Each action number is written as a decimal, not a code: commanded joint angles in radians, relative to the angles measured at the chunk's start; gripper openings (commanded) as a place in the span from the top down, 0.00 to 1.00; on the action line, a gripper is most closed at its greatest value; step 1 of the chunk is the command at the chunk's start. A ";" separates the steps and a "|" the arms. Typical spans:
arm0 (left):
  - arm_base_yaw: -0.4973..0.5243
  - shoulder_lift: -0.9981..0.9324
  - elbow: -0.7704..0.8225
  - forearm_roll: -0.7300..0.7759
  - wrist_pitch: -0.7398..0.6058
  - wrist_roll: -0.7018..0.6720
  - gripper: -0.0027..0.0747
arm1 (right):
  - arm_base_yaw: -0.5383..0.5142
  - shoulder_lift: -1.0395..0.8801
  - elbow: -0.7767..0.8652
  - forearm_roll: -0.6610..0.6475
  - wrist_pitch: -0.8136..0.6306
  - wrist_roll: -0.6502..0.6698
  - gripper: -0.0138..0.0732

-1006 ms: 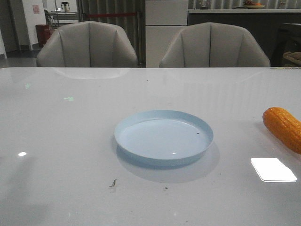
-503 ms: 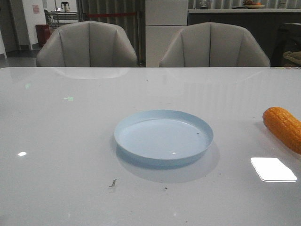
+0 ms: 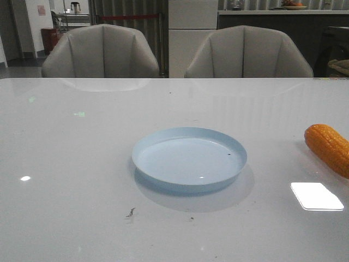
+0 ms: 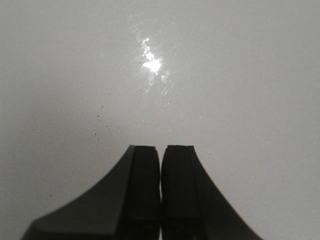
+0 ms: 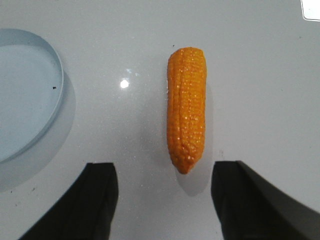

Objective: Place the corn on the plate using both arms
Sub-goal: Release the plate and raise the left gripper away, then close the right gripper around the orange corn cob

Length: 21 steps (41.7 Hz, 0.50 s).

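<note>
- Nothing on the table (image 3: 76,164) is moving that you can see: against the earlier front frames, plate and corn are sitting in the same places, and neither arm is entering the front view.
- You are looking over a glossy pale grey top that is mirroring the room, with a small bright glint at far left, a few dark specks near the front edge, and a bright white rectangle of reflected light (image 3: 317,196) at right.
- Behind it, two beige padded chairs (image 3: 101,52) are standing side by side, with a white column (image 3: 192,38) between them and a dark counter (image 3: 272,22) beyond the right one.
- Your left gripper (image 4: 161,165) is hanging over bare tabletop with its two dark fingers pressed together, gripping nothing.
- The pale blue plate (image 3: 189,159) is resting near the middle, holding nothing but a tiny dark speck.
- The orange corn (image 3: 329,148) is lying flat on the table at the right edge of the front view, well apart from the plate.
- Your right gripper (image 5: 165,200) is hovering above the corn with its fingers spread wide, one on each side of the cob's nearer end, touching nothing.
</note>
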 commanded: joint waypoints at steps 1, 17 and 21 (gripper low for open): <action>0.001 -0.036 -0.023 0.015 -0.041 -0.008 0.82 | -0.005 0.055 -0.109 -0.005 -0.046 -0.002 0.24; 0.001 -0.036 -0.023 0.015 0.040 -0.008 0.82 | -0.044 0.425 -0.366 -0.007 -0.046 -0.002 0.24; 0.001 -0.036 -0.023 0.015 0.075 -0.008 0.82 | -0.044 0.510 -0.411 -0.006 -0.040 -0.002 0.24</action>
